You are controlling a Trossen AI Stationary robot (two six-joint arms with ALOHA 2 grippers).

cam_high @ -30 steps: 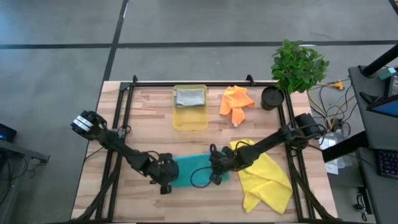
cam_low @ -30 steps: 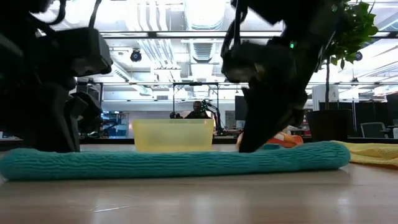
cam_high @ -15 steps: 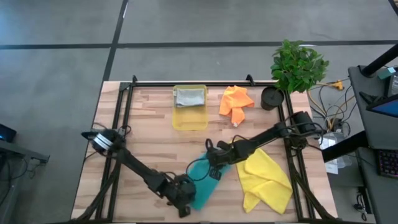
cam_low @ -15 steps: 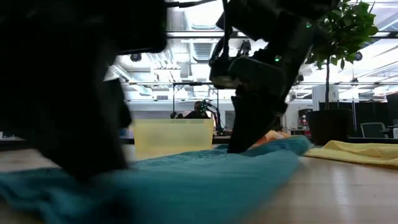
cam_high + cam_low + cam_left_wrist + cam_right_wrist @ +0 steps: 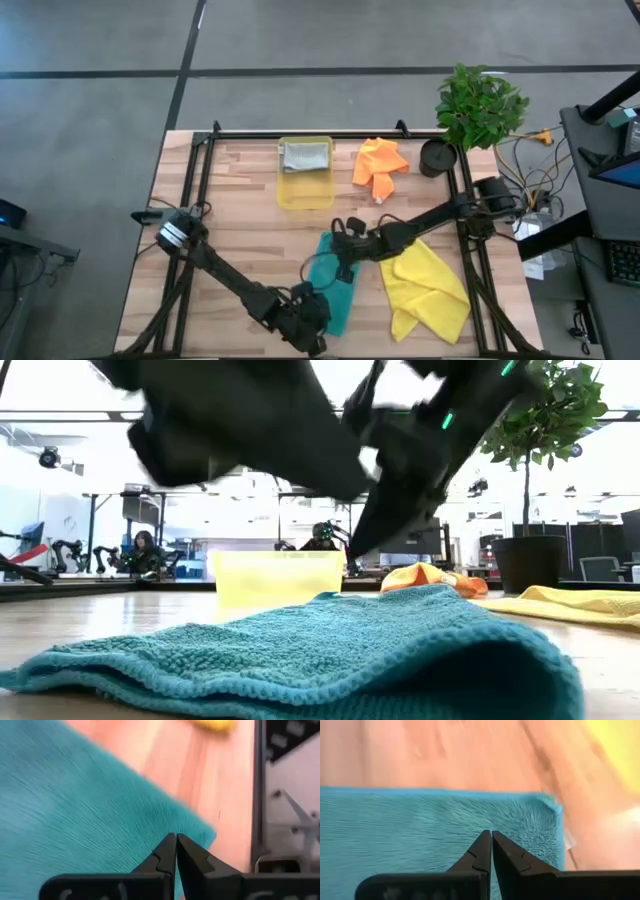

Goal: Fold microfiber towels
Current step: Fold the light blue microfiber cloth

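The teal towel (image 5: pixel 337 285) lies flat on the wooden table as a folded strip running near to far, shown close up in the low view (image 5: pixel 330 650). My left gripper (image 5: pixel 320 310) is shut over its near end, close to a corner (image 5: pixel 210 836). In the low view it hangs above the cloth (image 5: pixel 340 480). My right gripper (image 5: pixel 342 262) is shut at the strip's far end (image 5: pixel 491 834). The yellow towel (image 5: pixel 430 290) lies crumpled at the right, the orange towel (image 5: pixel 380 165) at the back. The grey towel (image 5: pixel 305 157) lies folded in the yellow tray. My right gripper has its shut fingertips above the teal towel's top face near its far-end corner (image 5: pixel 530 815). It slants down from the table's right. The towel lies flat on the table there. In the low view the tips show above the cloth.
The translucent yellow tray (image 5: pixel 305 195) stands at the back middle. A black pot (image 5: pixel 436 157) with a green plant (image 5: pixel 478 105) is at the back right corner. Black rails run along the table's left and right edges. Bare wood lies left of the teal towel.
The teal towel has turned from lying left to right to lying near to far. Its left end swung toward the near edge while its other end stayed near my right gripper. My left gripper went with that end toward the near edge and the right, then rose. My right gripper rolled.
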